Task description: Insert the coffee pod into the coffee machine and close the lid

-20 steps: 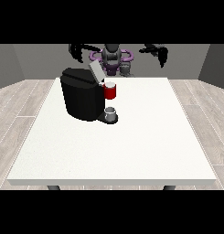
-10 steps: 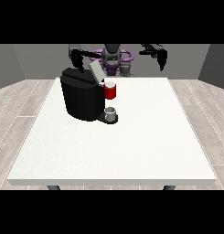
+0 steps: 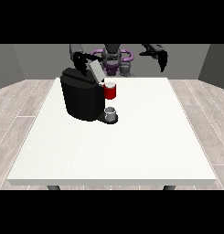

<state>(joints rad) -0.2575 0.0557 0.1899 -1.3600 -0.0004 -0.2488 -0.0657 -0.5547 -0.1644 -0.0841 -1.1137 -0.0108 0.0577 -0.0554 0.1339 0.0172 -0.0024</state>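
Note:
The black coffee machine [image 3: 82, 97] stands on the white table [image 3: 131, 141], left of the middle. Its grey lid [image 3: 96, 71] is tilted up and open. A red thing at the machine [image 3: 110, 91] sits under the lid's front. Below it, a small grey thing [image 3: 111, 112] rests on the machine's base. The hand at the view's left [image 3: 78, 58] hovers just behind the machine's top, close to the lid. The hand at the view's right [image 3: 161, 56] is raised above the table's far edge, fingers hanging relaxed and holding nothing.
Another grey thing [image 3: 125, 69] shows at the table's far edge in front of the robot's torso [image 3: 112, 55]; I cannot tell what it is. White tabletop stretches to the right of the machine and towards the camera.
The hand at the view's left has come down and closer to the machine's open lid. The hand at the view's right has hardly moved.

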